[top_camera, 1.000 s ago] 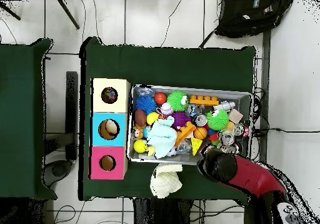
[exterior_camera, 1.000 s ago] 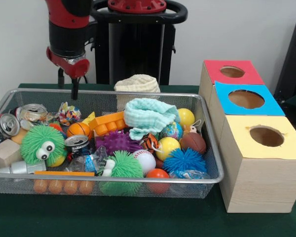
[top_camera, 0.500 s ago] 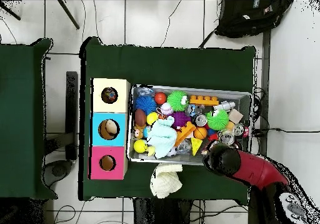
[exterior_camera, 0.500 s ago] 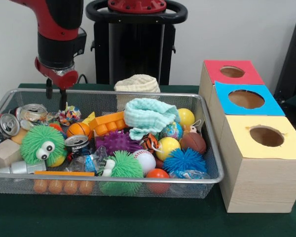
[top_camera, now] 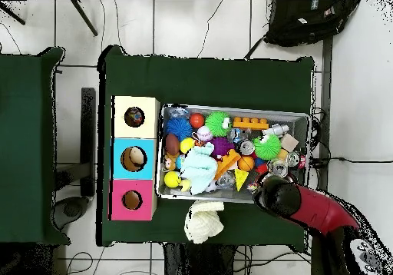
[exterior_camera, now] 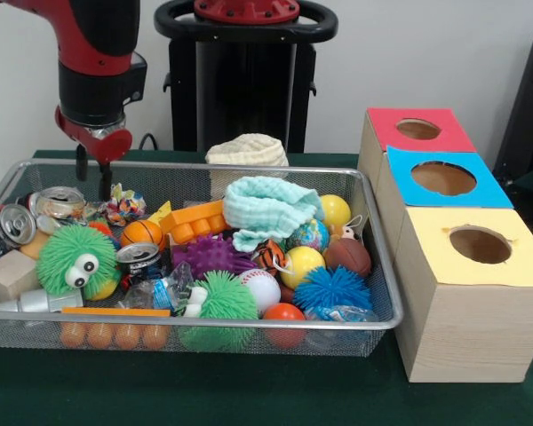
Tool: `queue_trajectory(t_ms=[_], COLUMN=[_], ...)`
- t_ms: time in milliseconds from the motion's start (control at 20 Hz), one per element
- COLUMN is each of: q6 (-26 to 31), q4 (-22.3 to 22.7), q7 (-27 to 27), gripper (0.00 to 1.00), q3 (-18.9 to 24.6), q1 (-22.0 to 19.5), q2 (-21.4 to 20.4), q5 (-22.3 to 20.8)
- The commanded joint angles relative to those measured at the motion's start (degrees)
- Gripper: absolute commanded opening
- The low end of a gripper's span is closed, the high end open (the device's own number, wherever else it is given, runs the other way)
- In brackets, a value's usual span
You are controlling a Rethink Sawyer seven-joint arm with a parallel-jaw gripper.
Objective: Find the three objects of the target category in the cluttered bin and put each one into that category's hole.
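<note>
The gripper [exterior_camera: 92, 174] hangs open and empty over the bin's [exterior_camera: 249, 325] can-filled far corner, likely choosing a target; the bin sits on the counter [exterior_camera: 249, 395] beside the yellow hole [exterior_camera: 480, 245].

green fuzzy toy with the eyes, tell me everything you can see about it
The green fuzzy toy is a round ball of soft-looking bright green spikes with two bulging white eyes with black pupils on its front. It sits upright in the cluttered bin, at the picture's left in the front view. A pale wooden block lies beside it, a crushed can on its other side, and a small white bottle just in front. The gripper hangs behind it, not touching.
</note>
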Motion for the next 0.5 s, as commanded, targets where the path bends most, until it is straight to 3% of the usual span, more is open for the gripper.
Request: queue_trajectory(t_ms=[50, 500], q6=[1.3, -1.4], q4=[2.5, 4.6], q7=[0.4, 1.2], gripper=[1.00, 1.00], q3=[6.4, 7.8], q1=[-1.7, -2.5], q2=[-2.2, -1.7], q5=[0.1, -0.4])
